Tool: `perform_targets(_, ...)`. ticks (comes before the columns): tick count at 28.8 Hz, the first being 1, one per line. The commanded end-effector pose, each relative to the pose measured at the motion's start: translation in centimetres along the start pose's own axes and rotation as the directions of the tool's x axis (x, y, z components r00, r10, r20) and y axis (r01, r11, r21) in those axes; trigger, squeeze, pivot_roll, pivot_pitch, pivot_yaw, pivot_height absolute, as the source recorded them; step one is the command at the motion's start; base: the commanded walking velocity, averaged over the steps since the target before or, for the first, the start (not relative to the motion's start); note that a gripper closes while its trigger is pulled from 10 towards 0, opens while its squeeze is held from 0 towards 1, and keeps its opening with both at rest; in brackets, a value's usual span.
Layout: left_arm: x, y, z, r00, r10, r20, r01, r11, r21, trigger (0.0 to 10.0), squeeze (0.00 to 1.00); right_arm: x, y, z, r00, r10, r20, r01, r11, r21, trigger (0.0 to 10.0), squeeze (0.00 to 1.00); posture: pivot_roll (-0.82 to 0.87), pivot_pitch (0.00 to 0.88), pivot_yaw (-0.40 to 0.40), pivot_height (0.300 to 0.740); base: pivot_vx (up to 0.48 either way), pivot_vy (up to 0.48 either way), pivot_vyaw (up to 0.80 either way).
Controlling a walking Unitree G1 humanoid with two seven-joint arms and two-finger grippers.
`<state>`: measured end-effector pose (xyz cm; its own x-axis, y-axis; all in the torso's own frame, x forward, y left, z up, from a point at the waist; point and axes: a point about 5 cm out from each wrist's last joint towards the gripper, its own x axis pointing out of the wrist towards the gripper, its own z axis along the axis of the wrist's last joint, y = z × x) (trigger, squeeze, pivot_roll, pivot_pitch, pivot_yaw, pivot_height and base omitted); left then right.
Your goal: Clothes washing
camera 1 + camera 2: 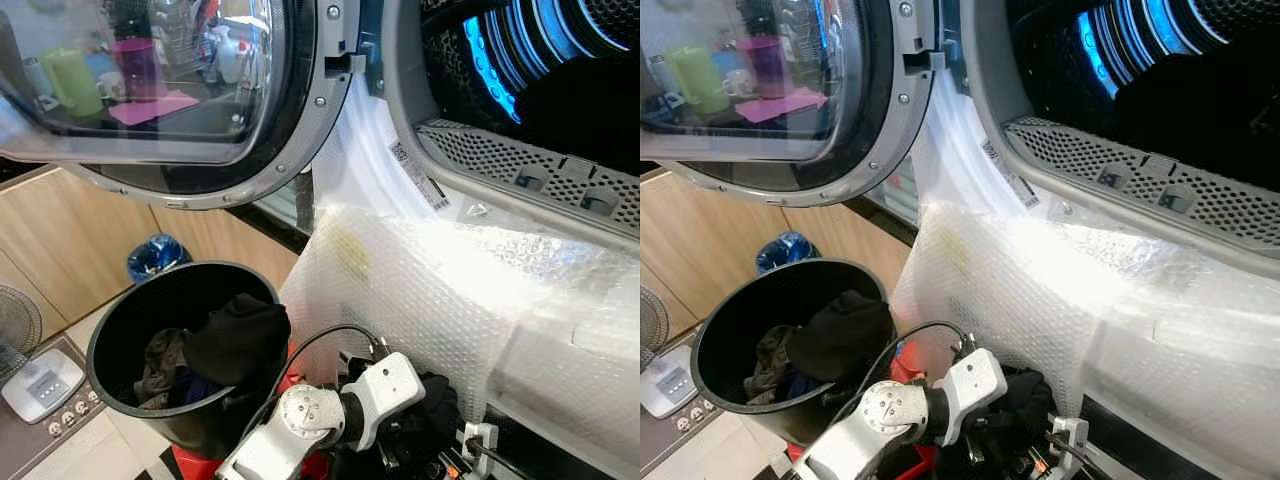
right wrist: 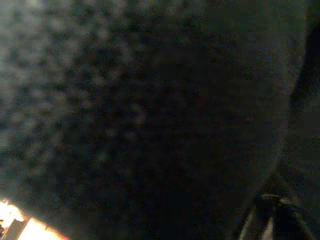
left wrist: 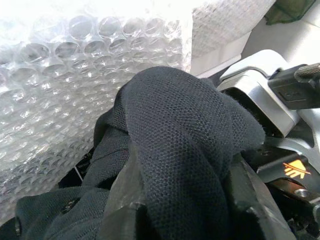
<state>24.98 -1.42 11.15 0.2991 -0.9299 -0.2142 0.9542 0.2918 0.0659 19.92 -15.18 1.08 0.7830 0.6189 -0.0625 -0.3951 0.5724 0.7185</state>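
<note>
The left claw [image 3: 185, 220] is clamping its fingers on a black garment [image 3: 190, 145]; the open drum [image 1: 560, 80] is lying above and ahead of it, the laundry bucket [image 1: 120, 380] just beside its left.

Bright glare washes out the bubble wrap [image 1: 470, 270]; blue light glows inside the drum [image 1: 540, 60]. Right wrist view dark, blurred.

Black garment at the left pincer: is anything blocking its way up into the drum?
Nothing visible blocks it. The black garment sits low by the left pincer; the door is swung aside, and the drum opening above the bubble wrap is unobstructed.
</note>
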Motion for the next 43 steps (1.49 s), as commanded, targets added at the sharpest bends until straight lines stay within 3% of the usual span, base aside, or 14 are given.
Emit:
perform_targets(1,0.1,-0.7,0.1,0.999,-0.044,0.010,0.044,0.999,-0.028,0.0,0.00,0.4,0.5,0.5,0.998,0.046,0.043,-0.046,0.999,-0.011,0.0,0.00,-0.08,0.085,0.047,0.740,0.000,0.000,0.00)
perform_targets(16,-0.3,-0.7,0.3,0.999,-0.047,0.010,0.048,0.991,-0.129,0.0,0.00,0.6,0.8,0.9,0.991,0.100,0.095,-0.100,0.995,-0.003,0.0,0.00,-0.08,0.079,0.057,0.740,0.000,0.000,0.00)
perform_targets(20,-0.5,-0.6,0.3,0.999,-0.037,0.010,0.038,0.992,-0.120,0.0,0.00,0.6,0.9,1.1,0.986,0.113,0.119,-0.116,0.993,0.012,0.0,0.00,-0.07,0.072,0.058,0.740,0.000,0.000,0.00)
perform_targets(24,-0.6,-0.3,0.4,1.000,-0.009,0.009,0.011,0.990,-0.142,0.6,0.00,0.6,0.9,1.0,0.986,0.115,0.117,-0.118,0.993,0.016,0.0,0.00,-0.07,0.068,0.062,0.740,0.000,0.000,0.00)
perform_targets(26,-0.8,-0.5,0.4,1.000,-0.024,0.011,0.025,0.989,-0.148,2.0,0.00,0.6,1.0,0.7,0.985,0.134,0.107,-0.137,0.990,0.023,0.0,0.00,-0.07,0.062,0.066,0.740,0.000,0.000,0.00)
perform_targets(29,-0.9,-0.6,0.3,1.000,-0.026,0.011,0.027,0.986,-0.164,2.7,0.00,0.5,1.2,0.5,0.984,0.147,0.102,-0.151,0.988,0.026,0.0,0.00,-0.07,0.057,0.068,0.740,0.000,0.000,0.00)
perform_targets(30,-1.0,-0.7,0.4,0.999,-0.038,0.013,0.040,0.985,-0.168,6.2,0.00,0.3,1.2,0.4,0.984,0.151,0.098,-0.155,0.987,0.032,0.0,0.00,-0.07,0.055,0.069,0.740,0.000,0.000,0.00)
perform_targets(31,-1.0,-0.9,0.4,0.999,-0.049,0.014,0.050,0.985,-0.166,9.0,0.00,0.2,1.3,0.3,0.982,0.164,0.092,-0.168,0.985,0.037,0.0,0.00,-0.07,0.051,0.069,0.740,0.000,0.000,0.00)
perform_targets(32,-1.0,-0.9,0.4,0.999,-0.049,0.014,0.050,0.985,-0.166,9.0,0.00,0.2,1.3,0.3,0.982,0.164,0.092,-0.168,0.985,0.037,0.0,0.00,-0.07,0.051,0.069,0.740,0.000,0.000,0.00)
perform_targets(33,-1.1,-0.9,0.4,0.999,-0.048,0.013,0.049,0.985,-0.165,10.0,0.00,0.0,1.4,0.1,0.980,0.182,0.081,-0.185,0.982,0.037,0.0,0.00,-0.07,0.050,0.072,0.740,0.000,0.000,0.00)
perform_targets(39,-1.2,-0.8,0.2,0.999,-0.043,0.008,0.043,0.981,-0.190,10.0,0.01,-0.4,1.0,-0.5,0.987,0.155,0.051,-0.157,0.987,0.045,0.0,0.00,-0.07,0.039,0.072,0.740,0.000,0.000,0.00)
perform_targets(40,-1.3,-0.8,0.3,0.999,-0.041,0.009,0.042,0.980,-0.196,10.0,0.95,-0.6,0.9,-0.7,0.987,0.158,0.036,-0.159,0.986,0.046,0.0,0.00,-0.08,0.038,0.073,0.740,0.000,0.000,0.00)
perform_targets(42,-1.3,-0.8,0.3,0.999,-0.041,0.010,0.042,0.979,-0.198,10.0,0.95,-0.6,0.9,-0.8,0.987,0.160,0.032,-0.162,0.986,0.047,0.0,0.00,-0.08,0.038,0.073,0.740,0.000,0.000,0.00)
perform_targets(43,-1.4,-0.9,0.4,0.998,-0.058,0.020,0.061,0.979,-0.195,10.0,1.00,-0.7,0.9,-0.9,0.986,0.163,0.025,-0.164,0.985,0.046,0.0,0.00,-0.08,0.035,0.074,0.740,0.000,0.000,0.00)
